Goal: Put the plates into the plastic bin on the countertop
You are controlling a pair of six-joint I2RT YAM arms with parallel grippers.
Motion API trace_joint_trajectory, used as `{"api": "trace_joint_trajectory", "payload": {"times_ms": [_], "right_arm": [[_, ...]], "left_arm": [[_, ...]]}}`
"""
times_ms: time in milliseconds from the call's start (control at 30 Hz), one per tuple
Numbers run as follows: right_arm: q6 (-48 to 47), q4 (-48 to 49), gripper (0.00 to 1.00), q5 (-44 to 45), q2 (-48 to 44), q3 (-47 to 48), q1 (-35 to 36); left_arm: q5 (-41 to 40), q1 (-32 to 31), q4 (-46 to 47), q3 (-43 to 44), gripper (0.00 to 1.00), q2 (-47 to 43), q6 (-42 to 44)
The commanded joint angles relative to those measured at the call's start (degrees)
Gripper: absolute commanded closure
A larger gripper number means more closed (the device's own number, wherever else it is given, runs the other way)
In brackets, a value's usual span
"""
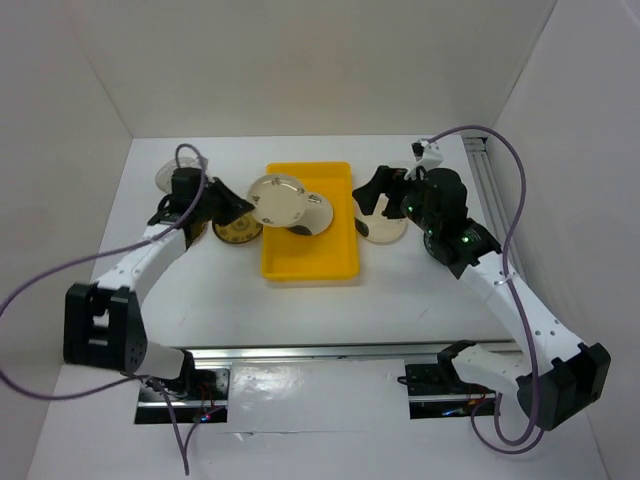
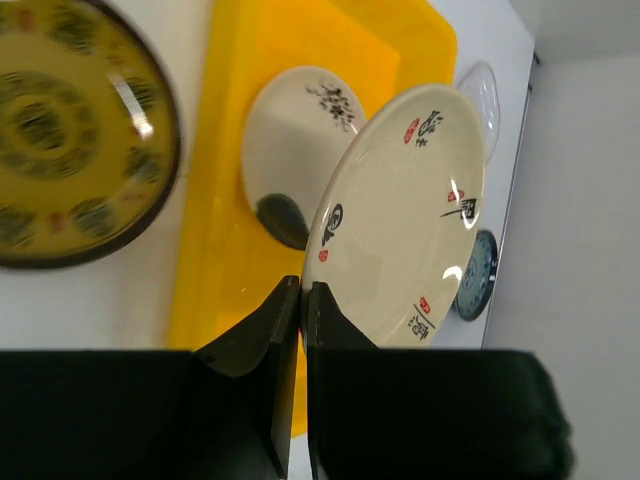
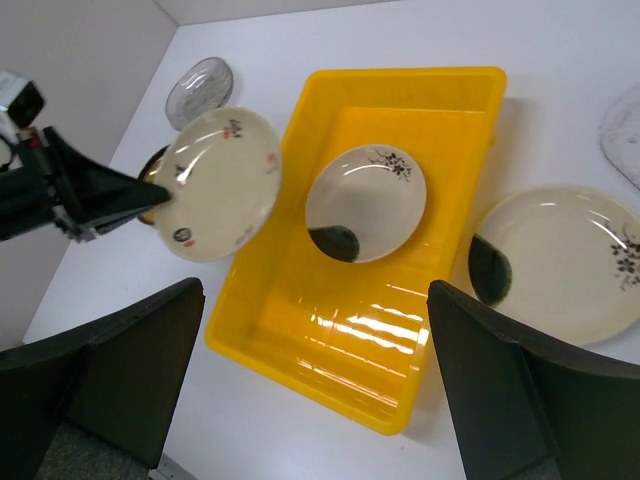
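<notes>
white countertop [image 1: 300, 310], white walls; a yellow bin [image 1: 310, 262] sits mid-table with one plate [image 1: 312, 215] in it. left gripper [image 2: 302, 298] pinches the rim of a second plate [image 1: 277, 200], tilted in the air over the bin's left side. right gripper [image 1: 380, 198] hangs wide apart, empty, above a third plate [image 3: 560, 260] just beside the bin. likely trouble: the thin edge grip could let the second plate pivot or slip, and an early drop could strike the bin wall or the plate below.
</notes>
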Motion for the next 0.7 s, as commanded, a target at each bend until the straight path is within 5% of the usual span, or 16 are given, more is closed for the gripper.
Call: {"api": "trace_joint_trajectory", "payload": {"times_ms": [0, 367, 667], "right_arm": [[0.2, -3.8, 0.00, 2.6, -3.7, 0.7, -1.1], [-0.3, -7.9, 0.00, 4.4, -9.7, 0.0, -2.3], [-0.3, -7.9, 0.00, 3.2, -10.3, -0.5, -2.3]], "left_arm": [[4.2, -4.2, 7.8, 8.8, 1.00, 8.5, 5.6], [0.1, -10.4, 4.3, 22.1, 1.00, 29.9, 9.1], [-4.9, -10.4, -1.8, 28.6, 1.00, 36.3, 10.2]]}}
